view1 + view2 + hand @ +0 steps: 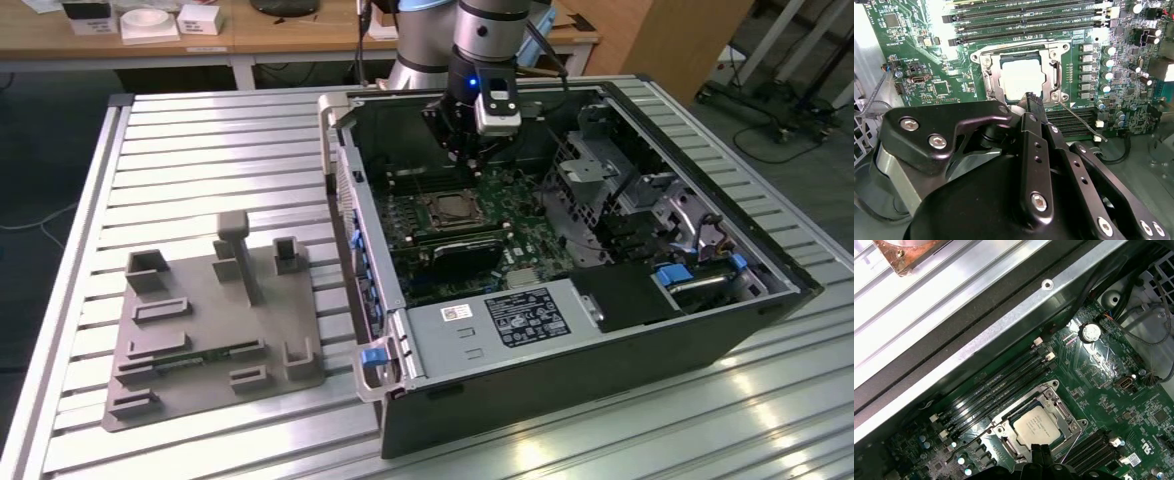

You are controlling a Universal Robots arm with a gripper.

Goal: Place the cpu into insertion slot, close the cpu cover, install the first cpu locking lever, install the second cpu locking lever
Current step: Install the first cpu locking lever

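The cpu [1021, 75] lies in the insertion slot [985, 60] on the green board, its silvery top facing up. The cpu cover [1050, 75] lies flat around it as a silver frame. One thin locking lever [1081, 124] sticks out free from the socket's corner, slanting over the memory slots. My gripper [1033, 99] hangs just above the socket's edge near that lever's hinge, fingers shut together with nothing between them. The first wrist view shows the cpu [1033, 424] just beyond the gripper [1042, 450]. In the exterior view the gripper [467, 152] is inside the case above the socket [447, 208].
Black memory slots [1029, 15] flank the socket on two sides. The open case wall [340, 180] stands to the exterior view's left, and a drive cage [601, 170] and power supply [514, 320] crowd the other sides. A grey fixture tray [214, 320] sits on the slatted table.
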